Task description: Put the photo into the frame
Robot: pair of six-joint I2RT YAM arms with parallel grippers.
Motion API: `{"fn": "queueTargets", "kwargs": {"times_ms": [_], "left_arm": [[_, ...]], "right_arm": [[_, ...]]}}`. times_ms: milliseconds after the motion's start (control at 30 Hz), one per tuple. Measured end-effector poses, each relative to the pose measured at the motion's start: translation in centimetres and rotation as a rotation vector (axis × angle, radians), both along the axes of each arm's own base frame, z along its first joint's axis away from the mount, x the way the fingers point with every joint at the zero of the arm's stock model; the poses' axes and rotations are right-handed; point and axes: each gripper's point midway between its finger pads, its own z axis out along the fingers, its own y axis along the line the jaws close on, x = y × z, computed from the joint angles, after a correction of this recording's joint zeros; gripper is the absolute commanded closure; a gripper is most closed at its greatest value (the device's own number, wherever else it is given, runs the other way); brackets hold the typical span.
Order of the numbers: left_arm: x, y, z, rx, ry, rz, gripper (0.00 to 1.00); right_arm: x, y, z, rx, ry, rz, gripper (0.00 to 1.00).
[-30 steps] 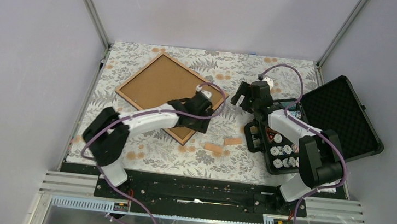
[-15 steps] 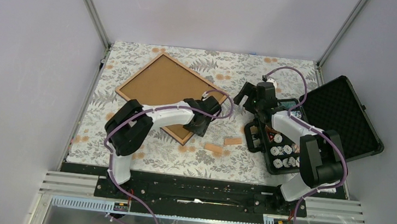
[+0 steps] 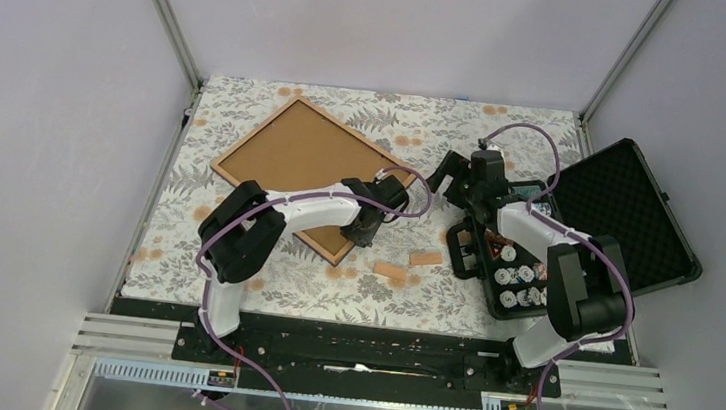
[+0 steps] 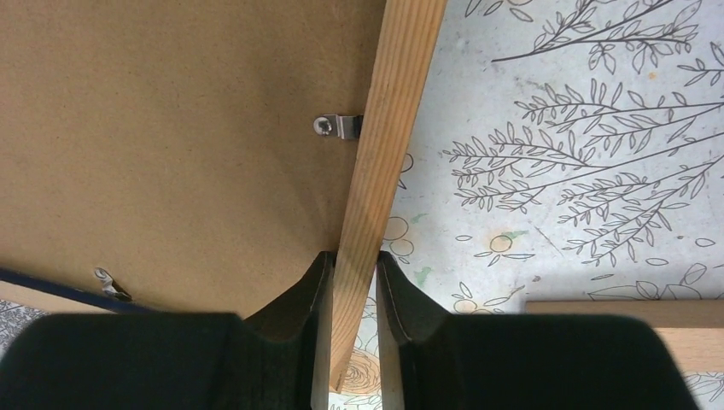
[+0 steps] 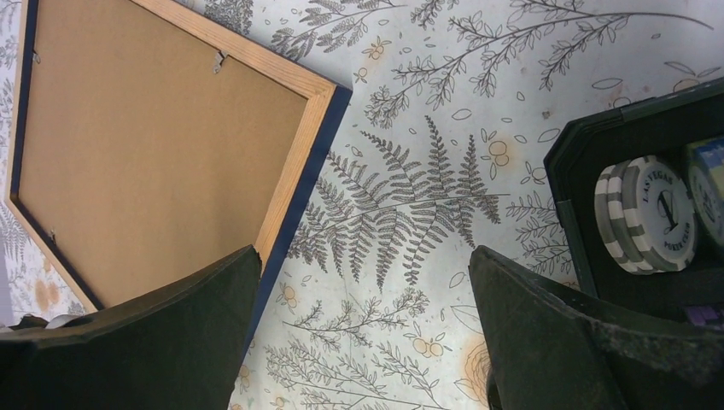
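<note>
While the left fingers (image 4: 312, 299) are clamping the light-wood rim of the frame (image 4: 388, 111), it is lying back-up on the tabletop (image 3: 417, 120), and the right fingers (image 5: 563, 333) are hovering spread apart beside it.

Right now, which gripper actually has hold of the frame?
The left gripper: its fingers pinch the light wood rail of the frame. The right gripper hangs wide open above the floral cloth, gripping nothing.

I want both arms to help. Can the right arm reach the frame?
Probably yes: the right gripper hangs open close beside the frame's corner, with only bare tablecloth between, and the left gripper pinches the rim elsewhere.
</note>
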Motion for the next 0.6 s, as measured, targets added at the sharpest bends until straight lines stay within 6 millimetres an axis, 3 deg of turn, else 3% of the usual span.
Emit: {"fn": "queueTargets", "kwargs": {"times_ms": [200,367,600], "left_arm": [[-0.1,-0.1,0.3,0.0,0.012,-0.019,1.0],[0.0,-0.5,1.3,-0.014,0.016,-0.037,1.0],[-0.6,-0.9,5.8,-0.11,-0.019,-0.059,1.0]], "right_arm": [[-0.4,0.1,0.1,0.05,0.061,-0.005,0.0],[-0.2,2.1,1.7,0.204,0.11,0.034,0.0],[-2.0,6.1,0.3,0.469,0.278,0.085,0.0]]}}
